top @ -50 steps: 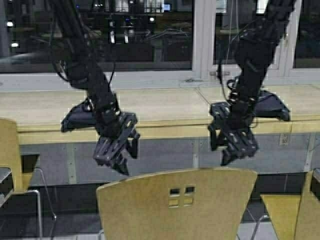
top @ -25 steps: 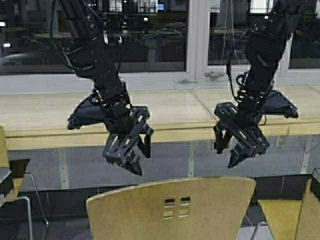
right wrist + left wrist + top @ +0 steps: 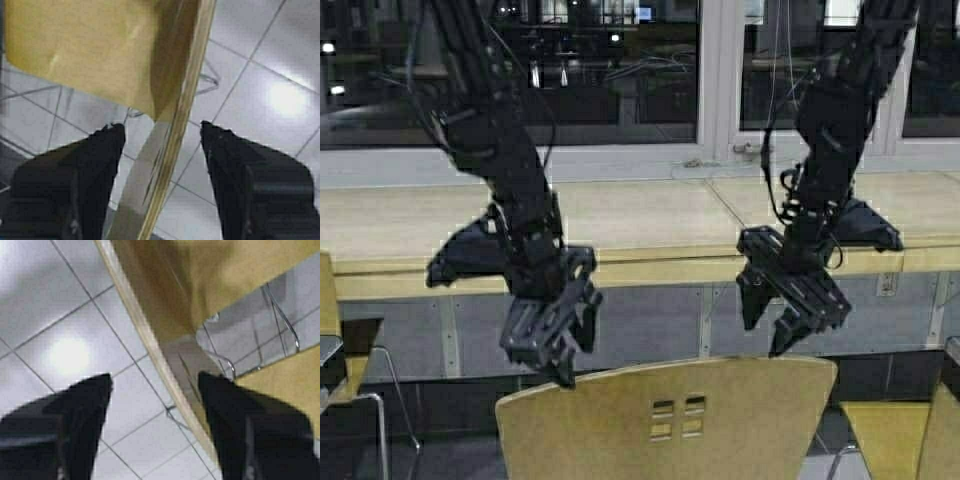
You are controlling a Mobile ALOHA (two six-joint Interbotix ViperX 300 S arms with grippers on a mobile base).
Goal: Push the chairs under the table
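Now both hands [image 3: 552,352] [image 3: 788,318] lower (open), straddling chair back [image 3: 665,420].

Three mustard-yellow chairs are in view: one chair [image 3: 670,420] facing the table's front edge, a second chair [image 3: 328,330] toward the table's left end, a third chair [image 3: 910,420] toward its right end. One long table [image 3: 650,225]. Two grippers: left gripper [image 3: 548,345], right gripper [image 3: 790,310].

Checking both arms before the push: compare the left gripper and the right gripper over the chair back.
The left gripper hangs lower, nearly at the top edge of the middle chair's back near its left corner; the right gripper sits higher, over its right part. Shared: both are open, and each wrist view shows the back's edge between the fingers.
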